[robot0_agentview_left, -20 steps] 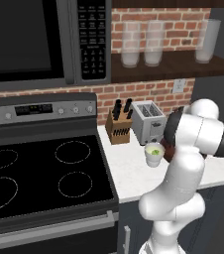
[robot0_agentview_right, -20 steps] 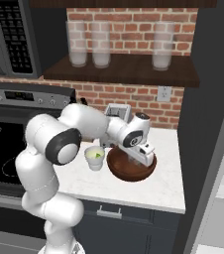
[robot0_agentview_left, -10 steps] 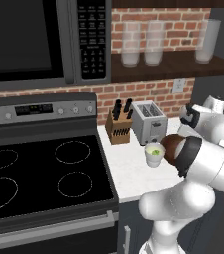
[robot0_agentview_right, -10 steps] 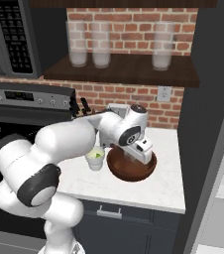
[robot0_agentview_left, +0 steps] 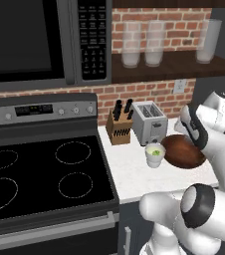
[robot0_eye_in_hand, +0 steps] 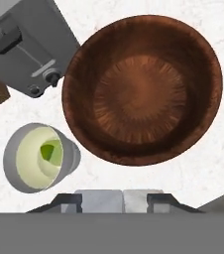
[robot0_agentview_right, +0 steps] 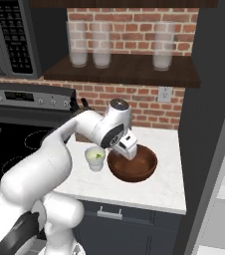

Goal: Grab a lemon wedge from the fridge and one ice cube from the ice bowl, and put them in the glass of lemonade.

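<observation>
**A:** We're over the ice bowl [robot0_eye_in_hand: 84,124] in the hand view, looking straight down into it. It's a wide reddish-brown wooden dish on the speckled white counter [robot0_eye_in_hand: 203,163], and its floor is bare wood.

**B:** What's the gripper [robot0_eye_in_hand: 119,198] doing?

**A:** The two dark fingertips [robot0_eye_in_hand: 69,199] sit at the near rim of the bowl with a pale, whitish-grey block pressed between them. That reads as the ice cube [robot0_eye_in_hand: 104,197]. The jaws are closed in on it from both sides, with no gap showing.

**B:** In the right base view the hand [robot0_agentview_right: 127,147] hangs just above the bowl [robot0_agentview_right: 134,172], on the side facing the cup. The arm sweeps in over the counter to reach it.

**A:** The glass of lemonade [robot0_eye_in_hand: 39,158] is just beside the bowl. They look close to touching, though I can't say whether they do. It's a short whitish cup holding pale yellow-green liquid.

**B:** And the lemon wedge [robot0_eye_in_hand: 51,151]?

**A:** It's in the cup, a tiny green piece against the inner wall on the side toward the bowl.

**B:** In the left base view the cup [robot0_agentview_left: 155,155] stands upright right against the bowl [robot0_agentview_left: 184,152]. The toaster [robot0_agentview_left: 150,122] is behind the bowl, toward the brick wall.

**A:** The toaster [robot0_eye_in_hand: 29,39] sits very near the bowl's rim, just apart from it. The knife block [robot0_agentview_left: 119,128] is beyond the toaster, farther from the bowl.
</observation>
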Controlling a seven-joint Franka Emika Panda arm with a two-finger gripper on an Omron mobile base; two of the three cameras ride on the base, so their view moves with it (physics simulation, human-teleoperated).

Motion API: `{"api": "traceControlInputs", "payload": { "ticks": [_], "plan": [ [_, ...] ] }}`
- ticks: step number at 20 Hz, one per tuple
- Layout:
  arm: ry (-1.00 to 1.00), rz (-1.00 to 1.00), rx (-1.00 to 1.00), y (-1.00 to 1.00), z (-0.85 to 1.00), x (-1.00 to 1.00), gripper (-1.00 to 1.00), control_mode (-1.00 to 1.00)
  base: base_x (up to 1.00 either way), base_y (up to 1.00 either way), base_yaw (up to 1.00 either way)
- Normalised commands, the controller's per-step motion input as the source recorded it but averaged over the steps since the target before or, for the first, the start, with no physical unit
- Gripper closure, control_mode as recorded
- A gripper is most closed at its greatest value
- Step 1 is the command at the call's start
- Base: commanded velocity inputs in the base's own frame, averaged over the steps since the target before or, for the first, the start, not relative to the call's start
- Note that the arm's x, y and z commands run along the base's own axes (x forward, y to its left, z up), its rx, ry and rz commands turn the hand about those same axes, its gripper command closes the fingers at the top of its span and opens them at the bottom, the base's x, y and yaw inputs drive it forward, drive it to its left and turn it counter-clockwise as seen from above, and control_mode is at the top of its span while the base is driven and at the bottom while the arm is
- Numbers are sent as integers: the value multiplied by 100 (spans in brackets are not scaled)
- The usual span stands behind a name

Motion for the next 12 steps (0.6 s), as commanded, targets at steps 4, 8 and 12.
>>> {"api": "traceControlInputs", "payload": {
  "ticks": [4,8,12],
  "plan": [
    [-9,0,0,67,30,-36,100,-100,0,0,0],
    [-6,0,1,64,29,-27,100,-100,0,0,0],
    [-11,0,5,55,20,-2,100,-100,0,0,0]
  ]
}}
